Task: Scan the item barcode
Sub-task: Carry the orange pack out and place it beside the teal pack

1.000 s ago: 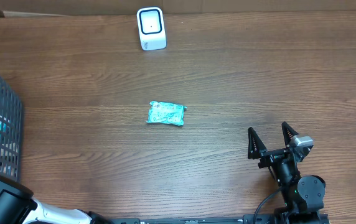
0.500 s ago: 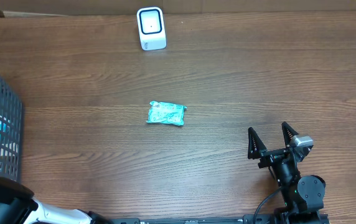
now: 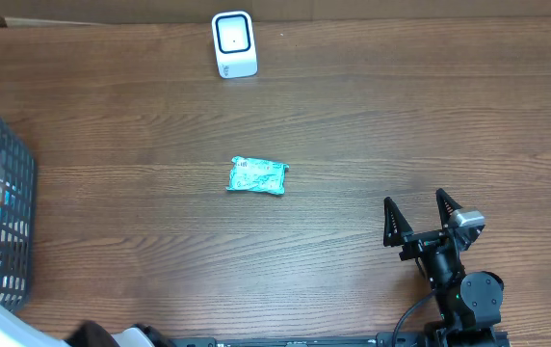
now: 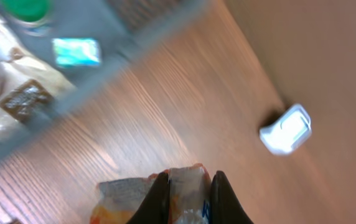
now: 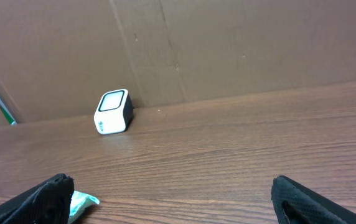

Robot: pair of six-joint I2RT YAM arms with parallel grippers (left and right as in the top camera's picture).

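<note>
Orange packet (image 4: pixel 123 196) now rises from the basket (image 3: pixel 15 207), pinched by the left hand (image 4: pixel 188 188), likely for scanning. Right hand (image 3: pixel 415 202) idles, spread.

The left gripper (image 4: pixel 190 198) has its fingers (image 4: pixel 158 200) pinched close together on a packet (image 4: pixel 119 198). The right arm (image 3: pixel 457 287) sits at the near right, and the right gripper (image 3: pixel 415 200) points forward, its fingers (image 3: pixel 389 222) spread wide apart.

Mock retail checkout in a lab: wood-grain tabletop (image 3: pixel 372 125), white barcode scanner (image 3: pixel 234 43) at far edge, grey wire basket (image 3: pixel 15 193) of goods left, cardboard backdrop (image 5: pixel 240 43).
</note>
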